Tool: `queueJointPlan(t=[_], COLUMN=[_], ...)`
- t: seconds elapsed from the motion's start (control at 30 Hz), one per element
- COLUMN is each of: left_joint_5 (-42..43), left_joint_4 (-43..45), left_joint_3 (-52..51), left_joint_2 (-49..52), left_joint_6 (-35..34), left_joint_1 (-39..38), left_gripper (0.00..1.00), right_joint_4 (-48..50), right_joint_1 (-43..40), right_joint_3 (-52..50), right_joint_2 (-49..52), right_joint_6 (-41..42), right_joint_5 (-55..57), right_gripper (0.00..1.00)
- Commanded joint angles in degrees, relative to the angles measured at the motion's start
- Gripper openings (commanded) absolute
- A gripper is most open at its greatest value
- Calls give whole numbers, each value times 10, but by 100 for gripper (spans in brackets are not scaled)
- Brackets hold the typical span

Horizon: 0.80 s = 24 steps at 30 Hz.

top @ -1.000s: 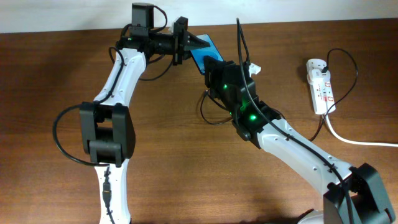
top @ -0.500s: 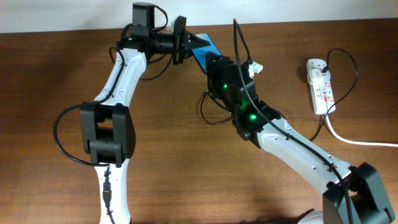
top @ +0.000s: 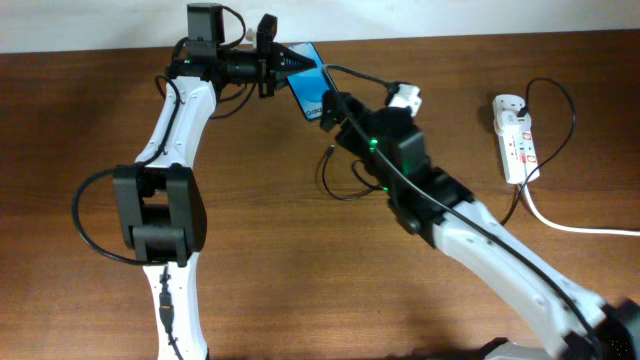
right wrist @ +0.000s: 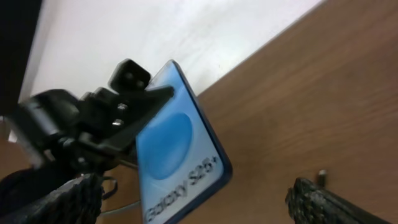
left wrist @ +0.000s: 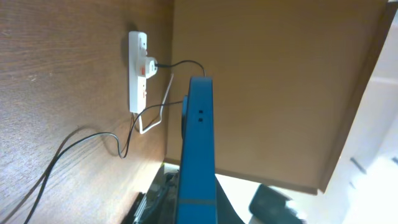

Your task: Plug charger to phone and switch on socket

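Brown wood table (top: 300,260), pale wall along its back edge. Left gripper (top: 283,66) is clamped on one end of the phone (top: 310,90) and holds it clear of the wood near that edge. Phone's long axis runs diagonally in the overhead view, from the clamped end at upper left to the free end at lower right. The free end, with the "Galaxy S25+" text, points at the right gripper (top: 333,105). Screen faces the right wrist camera; the left wrist view shows the phone edge-on. Right gripper has its fingers spread wide with nothing between them, just beside the free end. Charger (top: 323,175) lies looped on the table below the phone. A small speck by the right finger in the right wrist view may be its plug tip; too small to confirm. Socket (top: 515,140) sits well apart to the right. Judgement: plug not yet in hand. Do it well by pinching the cable just behind the tip, lining the tip up with the phone's long axis, then pushing straight along it against the left clamp, with slack kept in the cable. Port itself not visible
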Motion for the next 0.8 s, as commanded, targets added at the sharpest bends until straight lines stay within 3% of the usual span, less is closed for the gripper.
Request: queueJointPlan(t=[0.0, 0.17, 0.23, 0.37, 0.53, 0.7, 0.77], left_joint_5=[49, 89, 125, 125, 125, 123, 123], left_joint_4=[2, 19, 66, 115, 121, 121, 119], left_joint_3=[6, 6, 6, 6, 6, 6, 6], left_joint_2=[-2, -2, -2, -2, -2, -2, -2], left_joint_6=[39, 48, 48, 48, 47, 47, 47], left_joint_1=[7, 16, 27, 53, 94, 113, 113], left_gripper=[0, 0, 0, 0, 0, 0, 0], right_joint_4=[-71, -241, -283, -321, -438, -497, -481], right_joint_1=[-34, -82, -85, -85, -117, -122, -122], right_joint_3=[7, 7, 7, 17, 171, 374, 403], right_joint_2=[-83, -181, -198, -183, -44, 180, 250], right_joint_6=[-69, -127, -207, -218, -231, -215, -185], right_joint_5=[-19, -42, -77, -103, -186, -285, -312], right_gripper=[99, 98, 99, 80, 78, 67, 55])
